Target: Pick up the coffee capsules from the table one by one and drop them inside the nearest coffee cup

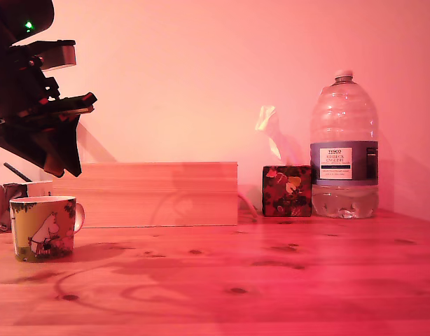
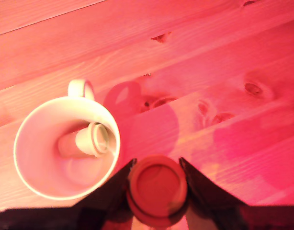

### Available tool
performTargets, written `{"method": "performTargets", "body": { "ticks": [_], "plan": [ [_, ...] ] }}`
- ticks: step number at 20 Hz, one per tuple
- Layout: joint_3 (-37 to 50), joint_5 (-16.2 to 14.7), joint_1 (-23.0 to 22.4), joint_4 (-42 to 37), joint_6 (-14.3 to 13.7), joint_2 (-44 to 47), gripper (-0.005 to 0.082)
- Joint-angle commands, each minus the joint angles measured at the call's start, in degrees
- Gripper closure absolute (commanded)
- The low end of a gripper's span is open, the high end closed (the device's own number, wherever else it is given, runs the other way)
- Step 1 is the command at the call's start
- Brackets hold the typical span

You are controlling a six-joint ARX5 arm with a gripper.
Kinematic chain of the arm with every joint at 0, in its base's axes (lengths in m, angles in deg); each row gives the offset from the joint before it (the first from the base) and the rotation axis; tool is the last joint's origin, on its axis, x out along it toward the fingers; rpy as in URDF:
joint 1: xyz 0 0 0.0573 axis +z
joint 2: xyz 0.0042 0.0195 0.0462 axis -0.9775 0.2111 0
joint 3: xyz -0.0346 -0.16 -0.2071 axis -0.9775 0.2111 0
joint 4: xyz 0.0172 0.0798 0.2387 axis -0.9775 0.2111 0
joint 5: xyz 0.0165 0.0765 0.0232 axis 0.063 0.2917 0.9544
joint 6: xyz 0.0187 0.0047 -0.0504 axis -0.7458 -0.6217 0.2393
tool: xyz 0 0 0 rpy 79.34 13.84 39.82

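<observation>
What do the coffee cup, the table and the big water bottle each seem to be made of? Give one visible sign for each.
The coffee cup looks like glazed ceramic: thick rim, smooth shiny inside, printed cartoon outside. The table looks like pale wood, with grain lines and dark knots; the finish is hard to judge under the pink light. The water bottle looks like clear plastic: see-through ribbed walls, paper label.

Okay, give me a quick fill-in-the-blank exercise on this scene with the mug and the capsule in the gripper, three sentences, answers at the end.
1. The black gripper is shut on a round ____ coffee capsule.
2. Inside the short yellow-green ceramic mug, the wrist view shows ____ pale capsule already lying on its side.
3. In the exterior view, the large clear plastic water bottle stands to the right of the floral ____ box.

Missing words: red; one; tissue
</observation>
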Motion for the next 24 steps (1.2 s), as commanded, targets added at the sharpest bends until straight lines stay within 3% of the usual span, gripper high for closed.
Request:
{"method": "performTargets", "body": {
  "ticks": [1,10,18,24],
  "plan": [
    [0.77,0.09,0.22,-0.85,0.31,-0.63,0.0583],
    [0.74,-0.09,0.55,-4.09,0.35,-0.20,0.0584],
    [0.77,-0.09,6.51,-3.85,0.24,-0.48,0.0584],
    [0.74,-0.15,7.61,-4.79,0.13,-0.48,0.0584]
  ]
}}
